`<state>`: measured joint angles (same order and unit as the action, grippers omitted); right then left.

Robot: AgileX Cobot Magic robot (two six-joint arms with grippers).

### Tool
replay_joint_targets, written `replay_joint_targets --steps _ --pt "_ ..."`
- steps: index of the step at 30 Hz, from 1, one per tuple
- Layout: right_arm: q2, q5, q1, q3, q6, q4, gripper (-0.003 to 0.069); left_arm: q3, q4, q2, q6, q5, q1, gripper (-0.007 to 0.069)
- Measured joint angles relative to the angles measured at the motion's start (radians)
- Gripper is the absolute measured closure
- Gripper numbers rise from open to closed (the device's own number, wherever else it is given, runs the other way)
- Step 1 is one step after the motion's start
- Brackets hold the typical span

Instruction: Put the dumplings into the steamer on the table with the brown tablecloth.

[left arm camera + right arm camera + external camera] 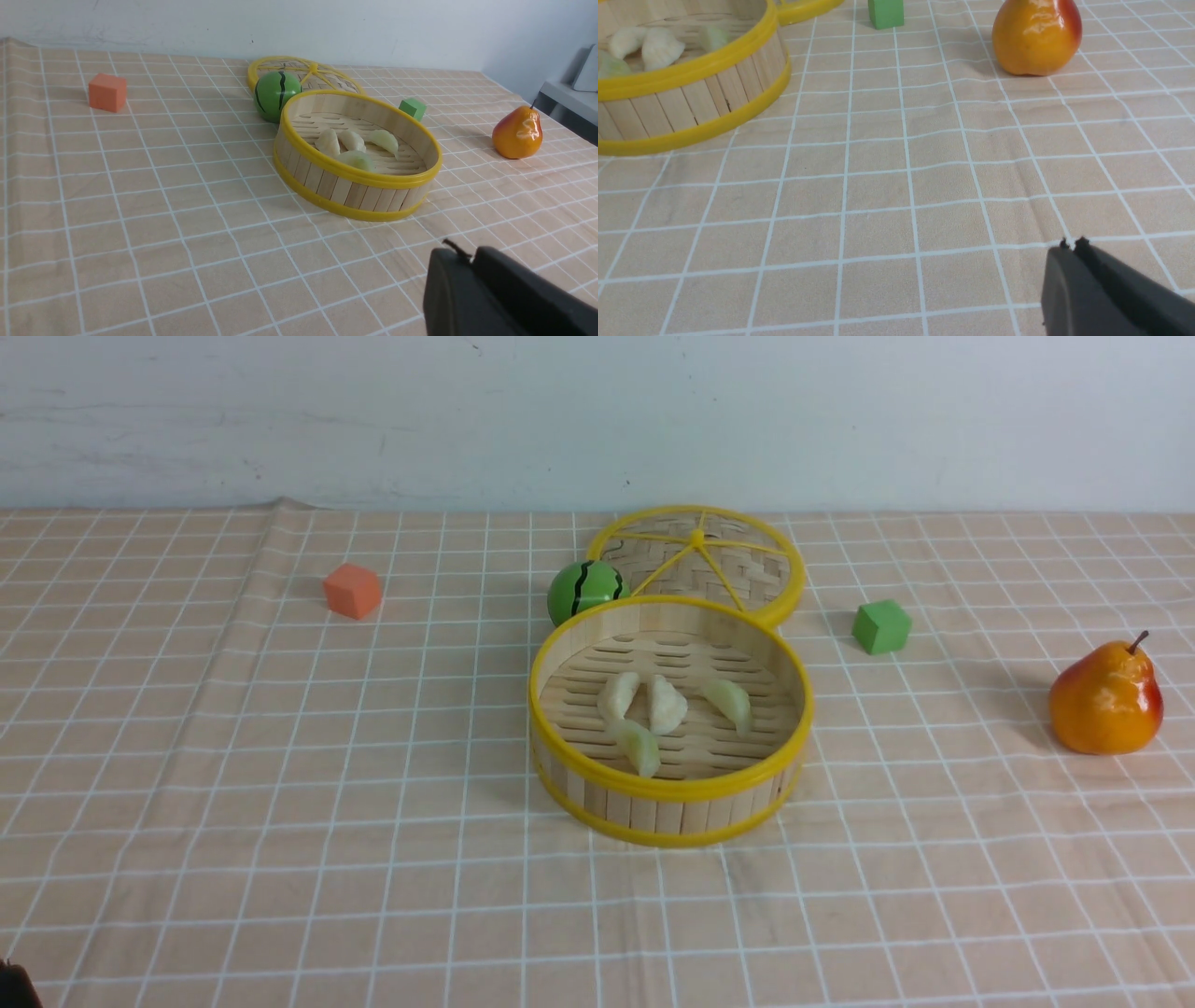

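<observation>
Steamer: round, shallow bamboo basket (798,714) upright on the brown tablecloth (373,896), with four dumplings on its slatted floor.
Left cream dumpling (618,696): long axis runs away from me, its far end leaning slightly right.
Middle cream dumpling (666,705): points mostly away from me, far end tipped a little left, just beside the first.
Right green dumpling (729,704): set apart from the others; long axis slants from far left to near right.
Near green dumpling (639,749): closest to me, slanting the same way, far left to near right.
Left pincer (460,254): my fingertips lie close together over the cloth, with nothing visible in them; I cannot tell whether they meet.
Right pincer (1073,245): I have it closed, tips together and gripping nothing.
Woven lid (644,553): behind the steamer, yellow spokes up.
Watermelon (569,590): beside the lid, at the steamer's far left.
Blocks: orange one (353,591) far left, green one (881,627) right of the steamer.
Pear (1106,700): well off to the right, stem up.
</observation>
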<state>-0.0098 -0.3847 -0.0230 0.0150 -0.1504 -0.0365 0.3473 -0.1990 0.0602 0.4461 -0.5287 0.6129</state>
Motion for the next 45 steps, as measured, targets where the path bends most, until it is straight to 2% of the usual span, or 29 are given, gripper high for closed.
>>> replay_joint_targets --steps 15,19,20,21,22,24,26,30,35,40,45 --pt "0.0 -0.001 0.0 0.0 0.0 0.001 0.0634 -0.035 0.016 -0.001 0.0 0.038 -0.003 0.0574" --pt "0.0 -0.001 0.0 0.0 0.0 0.001 0.0628 -0.104 0.041 -0.001 -0.008 0.168 -0.08 0.0638" --pt "0.0 -0.001 0.0 0.0 0.0 0.001 0.0626 -0.14 0.073 -0.001 -0.024 0.236 -0.149 0.0638" --pt "0.0 -0.001 0.0 0.0 0.0 0.001 0.0626 -0.144 0.082 -0.001 -0.028 0.244 -0.168 0.0638" --pt "0.0 -0.001 0.0 0.0 0.0 0.001 0.0624 -0.181 0.109 -0.001 -0.056 0.298 -0.246 0.0638" --pt "0.0 -0.001 0.0 0.0 0.0 0.001 0.062 -0.221 0.122 -0.001 -0.081 0.344 -0.323 0.0638" --pt "0.0 -0.001 0.0 0.0 0.0 0.001 0.0617 -0.265 0.132 -0.015 -0.095 0.363 -0.429 0.0638" --pt "0.0 -0.001 0.0 0.0 0.0 0.001 0.0613 -0.329 0.148 -0.065 -0.103 0.367 -0.562 0.0638" --pt "-0.001 -0.002 0.0 0.0 0.0 0.001 0.0607 -0.374 0.155 -0.07 -0.104 0.335 -0.628 0.0638" --pt "-0.001 -0.002 0.0 0.0 -0.001 0.001 0.0602 -0.376 0.154 -0.071 -0.128 0.236 -0.628 0.0638" --pt "-0.001 -0.002 0.0 0.0 -0.001 0.001 0.0592 -0.376 0.154 -0.071 -0.216 0.164 -0.628 0.0638"
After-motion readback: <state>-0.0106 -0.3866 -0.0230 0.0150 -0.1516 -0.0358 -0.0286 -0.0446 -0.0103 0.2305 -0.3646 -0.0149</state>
